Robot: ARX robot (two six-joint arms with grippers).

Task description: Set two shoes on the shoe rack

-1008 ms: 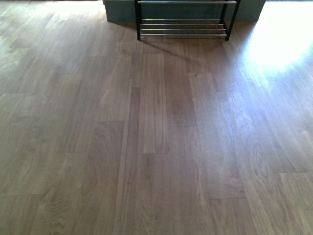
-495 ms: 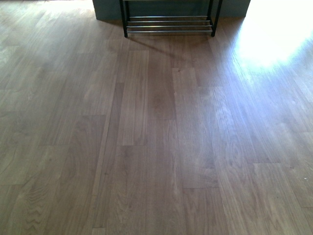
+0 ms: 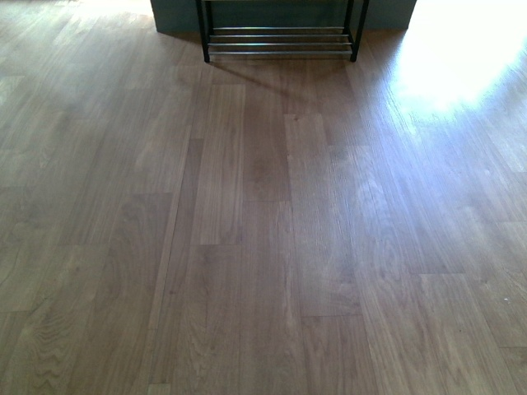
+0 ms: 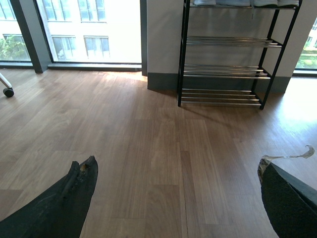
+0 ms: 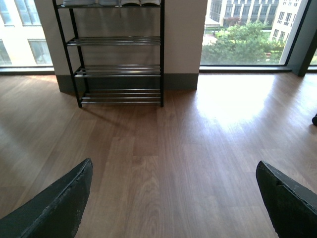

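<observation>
The shoe rack [image 4: 223, 69] stands against a white wall, with a black frame and chrome rods in several tiers. The front view catches only the shoe rack's lowest tier [image 3: 280, 41] at the picture's top edge. Pale shapes that look like shoe soles [image 5: 111, 2] lie on its top tier, cut off by the frame; I cannot tell which shoes they are. My left gripper [image 4: 177, 163] is open over bare wooden floor, well short of the rack. My right gripper [image 5: 173, 163] is open too, holding nothing.
A grey skirting board [image 5: 181, 82] runs behind the rack. Tall windows flank the wall. Bright sunlight falls on the floor [image 3: 461, 58] right of the rack. A chair caster [image 4: 7, 91] sits far left, and a dark object [image 5: 315, 119] at the far right edge.
In the front view the rack has slid left and slightly up in the picture, so my viewpoint has shifted. No arm appears in that view.
</observation>
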